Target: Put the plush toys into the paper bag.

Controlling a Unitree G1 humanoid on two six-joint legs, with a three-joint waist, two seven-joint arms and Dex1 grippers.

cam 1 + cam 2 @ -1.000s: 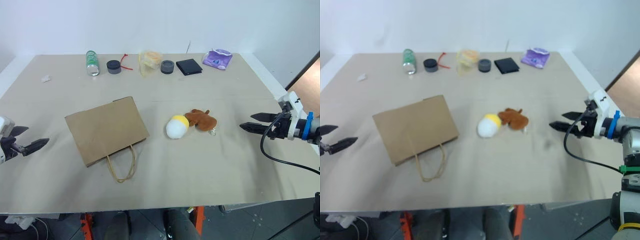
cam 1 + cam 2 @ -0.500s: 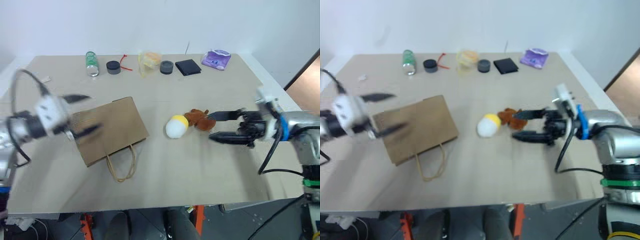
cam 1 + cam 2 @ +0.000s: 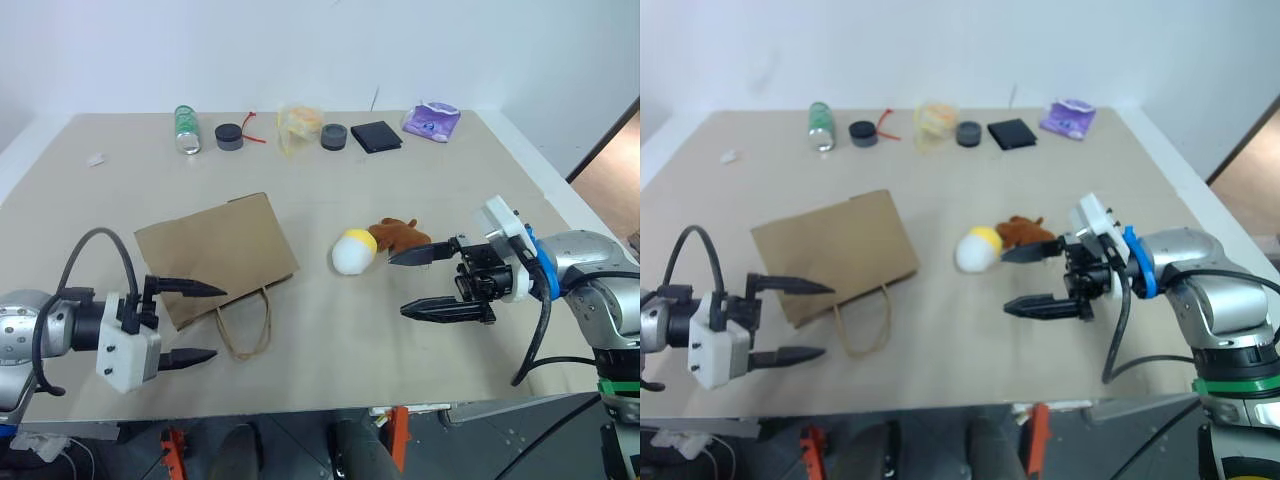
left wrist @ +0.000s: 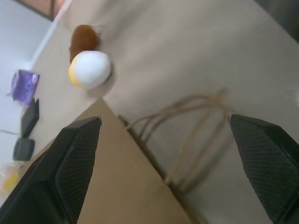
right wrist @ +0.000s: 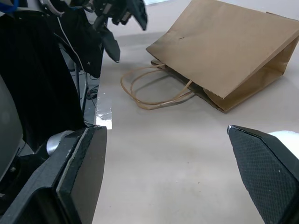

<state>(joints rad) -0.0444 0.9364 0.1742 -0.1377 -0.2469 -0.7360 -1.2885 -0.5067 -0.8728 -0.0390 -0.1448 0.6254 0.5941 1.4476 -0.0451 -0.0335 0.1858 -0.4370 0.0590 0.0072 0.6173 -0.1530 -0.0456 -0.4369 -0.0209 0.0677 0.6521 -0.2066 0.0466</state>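
The paper bag (image 3: pixel 215 255) lies flat on the table, its cord handles (image 3: pixel 245 325) pointing toward the front edge. To its right lie the plush toys: a white egg-shaped one with a yellow end (image 3: pixel 353 252) touching a brown furry one (image 3: pixel 400 236). My left gripper (image 3: pixel 215 323) is open and empty, its tips beside the bag's near corner and handles. The left wrist view looks over the bag (image 4: pixel 117 186) to both toys. My right gripper (image 3: pixel 400 285) is open and empty, level, its upper fingertip seen at the near edge of the brown toy.
Along the far edge stand a green bottle (image 3: pixel 185 128), two black round lids (image 3: pixel 229 135), a yellowish clear packet (image 3: pixel 300 125), a black wallet (image 3: pixel 377 135) and a purple packet (image 3: pixel 432 120). A small white scrap (image 3: pixel 95 158) lies far left.
Both arms swung in from the table's sides. The left gripper came right to the bag's handles; the right came left to the brown toy. Both stayed open; toys and bag did not move.
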